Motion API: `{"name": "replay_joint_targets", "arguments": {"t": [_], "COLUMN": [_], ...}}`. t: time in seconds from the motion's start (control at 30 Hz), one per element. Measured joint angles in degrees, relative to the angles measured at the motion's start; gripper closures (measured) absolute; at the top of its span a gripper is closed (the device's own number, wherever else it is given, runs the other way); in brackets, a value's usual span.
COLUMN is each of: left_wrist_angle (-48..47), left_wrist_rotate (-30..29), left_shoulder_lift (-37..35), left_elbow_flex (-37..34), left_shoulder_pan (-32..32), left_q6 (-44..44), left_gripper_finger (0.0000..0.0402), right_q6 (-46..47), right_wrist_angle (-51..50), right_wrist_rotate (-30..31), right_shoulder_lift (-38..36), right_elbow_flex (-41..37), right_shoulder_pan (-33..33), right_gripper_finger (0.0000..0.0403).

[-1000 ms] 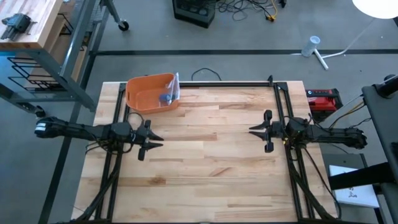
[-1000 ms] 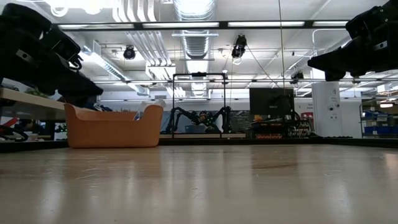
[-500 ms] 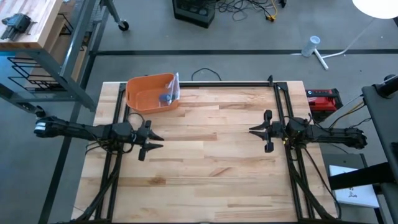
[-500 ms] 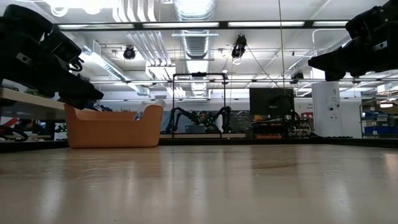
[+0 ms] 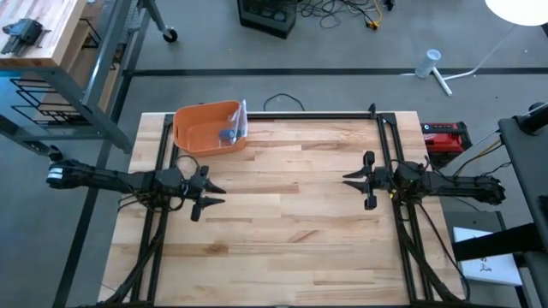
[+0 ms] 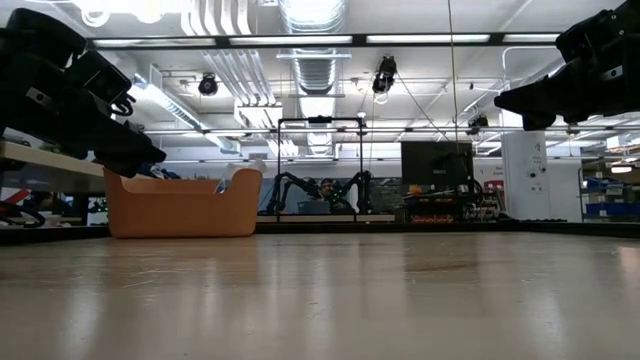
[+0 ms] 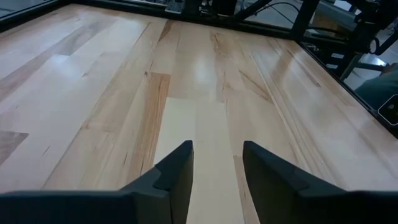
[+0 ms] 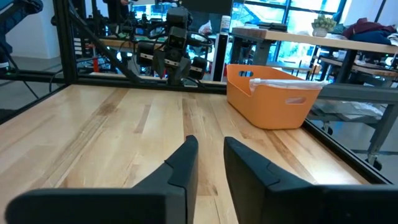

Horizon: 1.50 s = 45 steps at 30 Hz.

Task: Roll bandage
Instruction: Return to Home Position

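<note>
Orange bin (image 5: 193,128), blue bandage (image 5: 228,134) in clear bag (image 5: 241,114); pale wood-grain table (image 5: 291,214)

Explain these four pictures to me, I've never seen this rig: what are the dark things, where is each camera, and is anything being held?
It is a robot with two dark arms at a wooden table. One picture looks straight down, one looks level across the tabletop, and two come from cameras on the wrists. The left hand and right hand hover over opposite sides, both open, holding nothing. An orange bin stands at a corner on the left arm's side; in it is a clear bag with a blue roll.
</note>
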Motion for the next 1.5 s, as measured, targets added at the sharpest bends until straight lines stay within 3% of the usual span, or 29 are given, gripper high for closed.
{"name": "replay_joint_targets", "arguments": {"t": [0.63, 1.23, 1.5], "left_wrist_angle": [0.0, 0.0, 0.0], "left_wrist_rotate": [0.0, 0.0, 0.0], "left_shoulder_lift": [0.2, 0.2, 0.2], "left_elbow_flex": [0.0, 0.0, 0.0], "left_shoulder_pan": [0.0, 0.0, 0.0], "left_q6": [0.0, 0.0, 0.0], "left_gripper_finger": [0.0304, 0.0269, 0.0262], "right_q6": [0.0, 0.0, 0.0], "right_wrist_angle": [0.0, 0.0, 0.0], "right_wrist_rotate": [0.0, 0.0, 0.0], "right_shoulder_lift": [0.0, 0.0, 0.0], "right_elbow_flex": [0.0, 0.0, 0.0], "right_shoulder_pan": [0.0, 0.0, 0.0], "right_gripper_finger": [0.0364, 0.0332, 0.0346]}}
